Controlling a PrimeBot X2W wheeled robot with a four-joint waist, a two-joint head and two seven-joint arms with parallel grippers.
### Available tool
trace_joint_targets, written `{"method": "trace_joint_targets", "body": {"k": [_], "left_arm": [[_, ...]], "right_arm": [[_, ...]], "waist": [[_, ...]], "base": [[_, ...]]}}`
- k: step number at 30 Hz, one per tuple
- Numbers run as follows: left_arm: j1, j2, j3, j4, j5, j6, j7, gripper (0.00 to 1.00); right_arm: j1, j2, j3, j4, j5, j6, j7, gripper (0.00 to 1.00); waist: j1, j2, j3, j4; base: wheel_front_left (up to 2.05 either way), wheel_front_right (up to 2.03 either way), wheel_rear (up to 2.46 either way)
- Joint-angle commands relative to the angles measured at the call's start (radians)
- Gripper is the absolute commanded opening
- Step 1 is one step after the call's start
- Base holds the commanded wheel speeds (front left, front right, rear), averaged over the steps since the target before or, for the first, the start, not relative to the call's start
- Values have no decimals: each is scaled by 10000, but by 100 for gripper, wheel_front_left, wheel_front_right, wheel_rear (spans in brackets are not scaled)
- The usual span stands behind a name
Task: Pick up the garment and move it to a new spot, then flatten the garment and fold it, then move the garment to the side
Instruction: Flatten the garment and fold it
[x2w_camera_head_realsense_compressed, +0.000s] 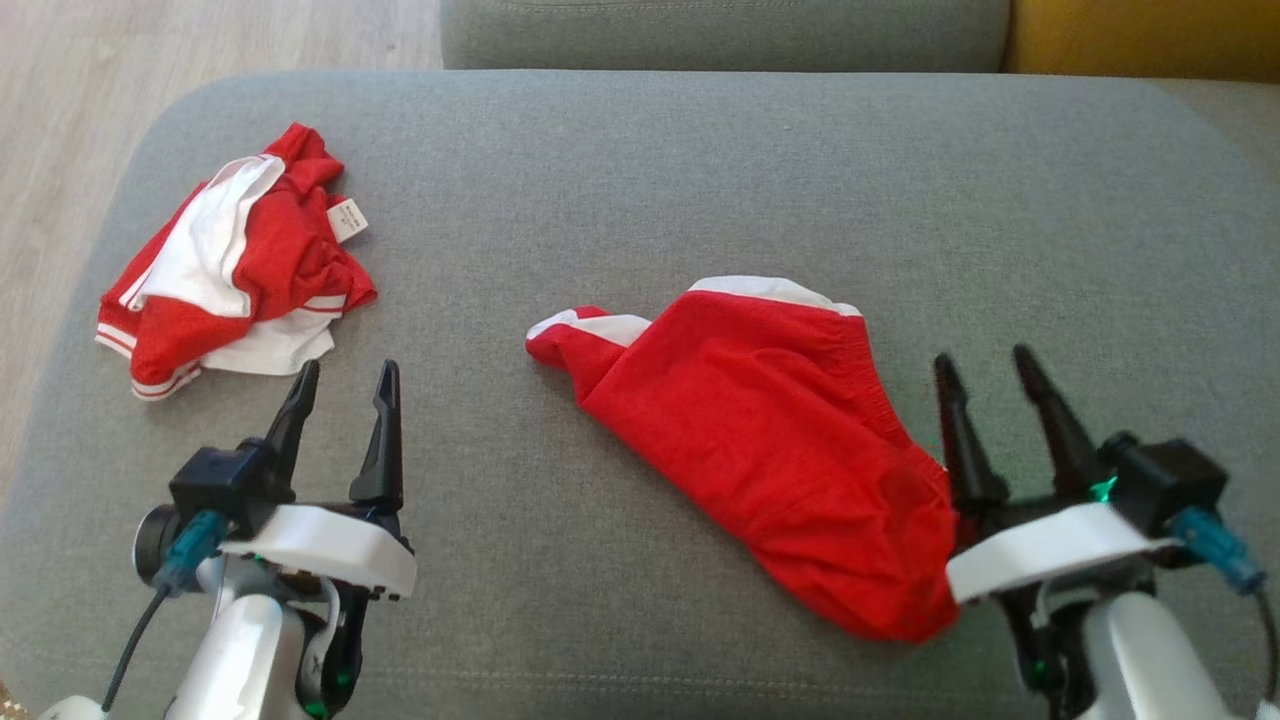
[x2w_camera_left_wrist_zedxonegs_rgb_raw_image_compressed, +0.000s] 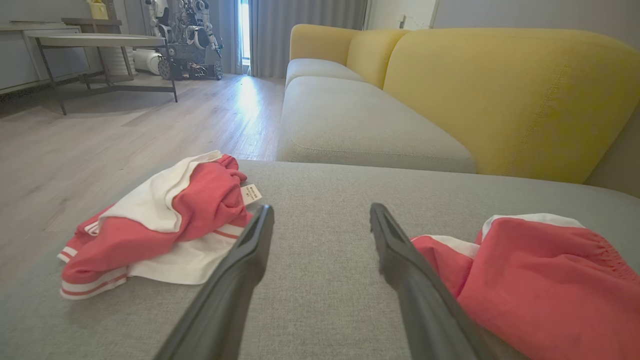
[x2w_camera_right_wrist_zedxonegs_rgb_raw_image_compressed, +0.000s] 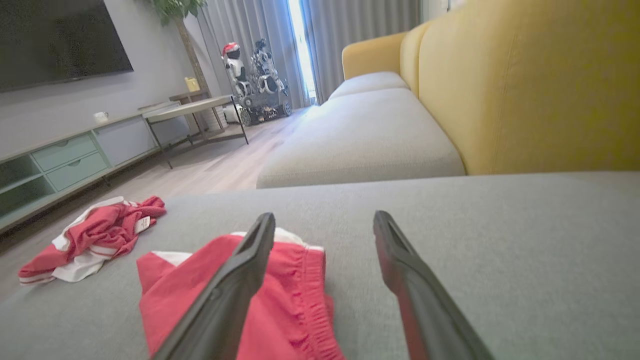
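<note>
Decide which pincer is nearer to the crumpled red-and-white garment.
Left. The left pincer sits just short of the crumpled garment; the right pincer is far to its right, beside the red shorts.

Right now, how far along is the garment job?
The red shorts lie loose on the cushion, possibly already placed, but rumpled, not flat or folded. In hand: nothing; left hand and right hand both open, the right beside the shorts. Left: flatten, fold, move aside. Another crumpled garment lies apart.

The garment (x2w_camera_head_realsense_compressed: 770, 440) is red with white trim; the cushion (x2w_camera_head_realsense_compressed: 700, 180) is grey, the backrest (x2w_camera_left_wrist_zedxonegs_rgb_raw_image_compressed: 500, 90) yellow.
</note>
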Motion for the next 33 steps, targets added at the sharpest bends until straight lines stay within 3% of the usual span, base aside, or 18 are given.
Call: {"method": "trace_joint_targets", "body": {"k": [1, 17, 22, 33], "left_arm": [[-321, 236, 419, -362, -37, 32, -97, 100], [-289, 323, 244, -510, -76, 132, -5, 100], [-533, 259, 87, -552, -57, 69, -11, 100], [-1090, 4, -147, -370, -30, -142, -87, 100]], "right_arm": [[-450, 5, 120, -244, 31, 77, -149, 100], [-844, 10, -366, 253, -400, 77, -201, 100], [-1396, -270, -374, 727, -521, 77, 2, 100], [-3106, -946, 1035, 3006, 345, 77, 849, 100]], "waist": [[0, 0, -12, 24], [0, 0, 157, 100], [0, 0, 455, 348], [0, 0, 1106, 1064]], "base": [[0, 0, 0], [0, 0, 0], [0, 0, 0], [0, 0, 0]]}}
